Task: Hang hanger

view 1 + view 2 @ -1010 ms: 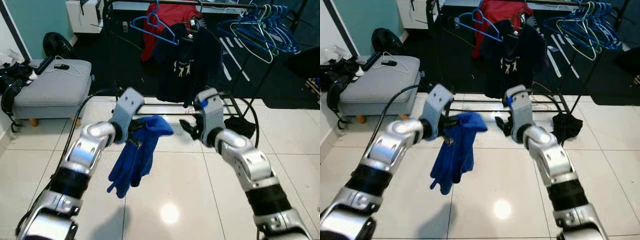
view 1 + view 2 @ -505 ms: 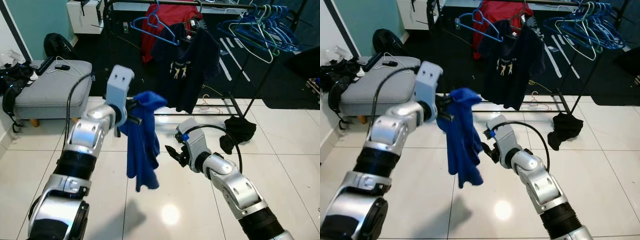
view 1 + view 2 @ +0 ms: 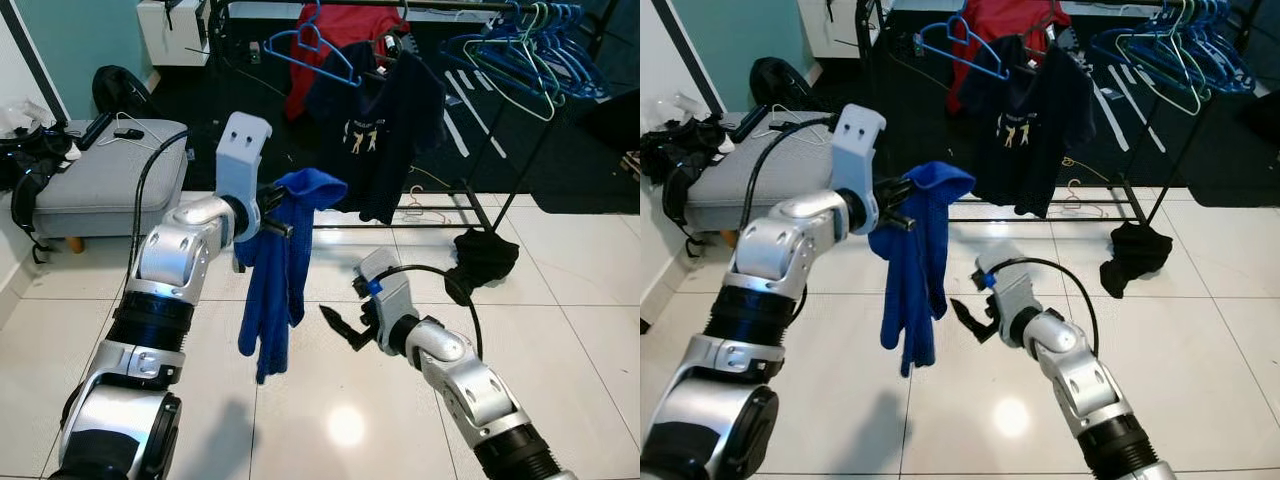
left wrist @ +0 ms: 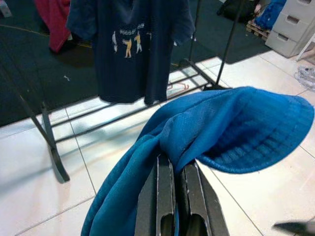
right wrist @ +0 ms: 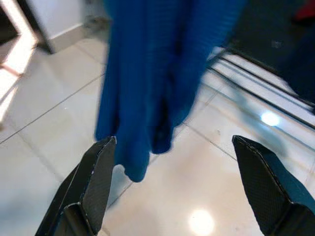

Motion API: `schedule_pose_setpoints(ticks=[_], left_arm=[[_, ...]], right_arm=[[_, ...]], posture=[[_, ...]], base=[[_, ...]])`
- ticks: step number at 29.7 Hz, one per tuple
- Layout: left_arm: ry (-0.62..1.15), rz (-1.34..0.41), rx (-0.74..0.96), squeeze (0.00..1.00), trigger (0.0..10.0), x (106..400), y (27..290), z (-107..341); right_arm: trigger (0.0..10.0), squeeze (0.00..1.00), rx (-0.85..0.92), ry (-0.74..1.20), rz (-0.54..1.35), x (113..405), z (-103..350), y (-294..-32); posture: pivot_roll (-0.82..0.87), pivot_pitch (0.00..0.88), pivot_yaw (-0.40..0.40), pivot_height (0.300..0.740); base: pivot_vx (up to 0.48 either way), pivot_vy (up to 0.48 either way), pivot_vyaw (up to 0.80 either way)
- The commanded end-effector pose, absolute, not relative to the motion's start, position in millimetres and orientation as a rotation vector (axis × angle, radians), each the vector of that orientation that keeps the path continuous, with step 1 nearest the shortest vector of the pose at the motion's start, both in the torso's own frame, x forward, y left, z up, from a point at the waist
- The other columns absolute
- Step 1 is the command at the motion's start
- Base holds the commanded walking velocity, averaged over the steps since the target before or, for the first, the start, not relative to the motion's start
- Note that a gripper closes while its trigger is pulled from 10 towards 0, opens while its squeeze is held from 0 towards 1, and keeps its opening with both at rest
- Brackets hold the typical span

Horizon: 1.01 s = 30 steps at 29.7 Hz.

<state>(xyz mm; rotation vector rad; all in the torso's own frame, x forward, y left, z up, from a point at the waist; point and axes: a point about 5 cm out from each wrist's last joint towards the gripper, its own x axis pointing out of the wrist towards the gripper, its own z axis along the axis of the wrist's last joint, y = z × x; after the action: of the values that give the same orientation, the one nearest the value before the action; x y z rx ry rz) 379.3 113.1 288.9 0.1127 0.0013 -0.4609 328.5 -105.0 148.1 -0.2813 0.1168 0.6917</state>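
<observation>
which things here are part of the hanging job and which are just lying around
Part of the job:
- blue garment, pinched in the shut left claw
- right claw, open, low beside it
- clothes rack with blue hangers

Lying about:
- grey ottoman
- dark cloth on the floor
- navy t-shirt and red garment, already hung

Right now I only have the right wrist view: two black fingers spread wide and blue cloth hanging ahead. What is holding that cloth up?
Observer: The left hand holds it, fingers shut on a fold of the blue garment, raised at chest height.
Operator: And where is the right hand relative to it?
Observer: The right hand sits lower, beside the garment's hanging end, fingers open, not touching it.
Operator: Is there a rail nearby?
Observer: Yes, a clothes rack stands behind, with a dark t-shirt and blue hangers on it.
</observation>
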Motion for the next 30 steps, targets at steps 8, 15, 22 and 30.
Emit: schedule_pose_setpoints(ticks=[8, 15, 22, 30], left_arm=[[-0.059, -0.535, 0.113, 0.0, 10.0, 371.7, 102.5, 311.1], [-0.06, -0.543, 0.136, 0.0, 10.0, 371.3, 104.2, 309.1], [-0.054, -0.558, 0.131, 0.0, 10.0, 371.0, 105.7, 308.1], [-0.072, -0.638, 0.136, 0.0, 10.0, 364.4, 102.2, 313.7]], right_arm=[[10.0, 0.0, -0.339, 0.015, 0.616, 344.1, 154.2, -97.6], [10.0, 0.0, -0.323, -0.033, 0.525, 350.2, 164.3, -107.7], [10.0, 0.0, -0.307, -0.046, 0.403, 355.3, 169.3, -133.2], [10.0, 0.0, -0.329, -0.052, 0.314, 363.9, 169.4, -148.2]], posture=[[0.0, 0.215, 0.042, 0.74], [0.0, 0.216, 0.044, 0.74], [-0.01, 0.221, 0.047, 0.74], [-0.01, 0.222, 0.044, 0.74]], base=[[0.0, 0.0, 0.0], [0.0, 0.0, 0.0], [0.0, 0.0, 0.0], [0.0, 0.0, 0.0]])
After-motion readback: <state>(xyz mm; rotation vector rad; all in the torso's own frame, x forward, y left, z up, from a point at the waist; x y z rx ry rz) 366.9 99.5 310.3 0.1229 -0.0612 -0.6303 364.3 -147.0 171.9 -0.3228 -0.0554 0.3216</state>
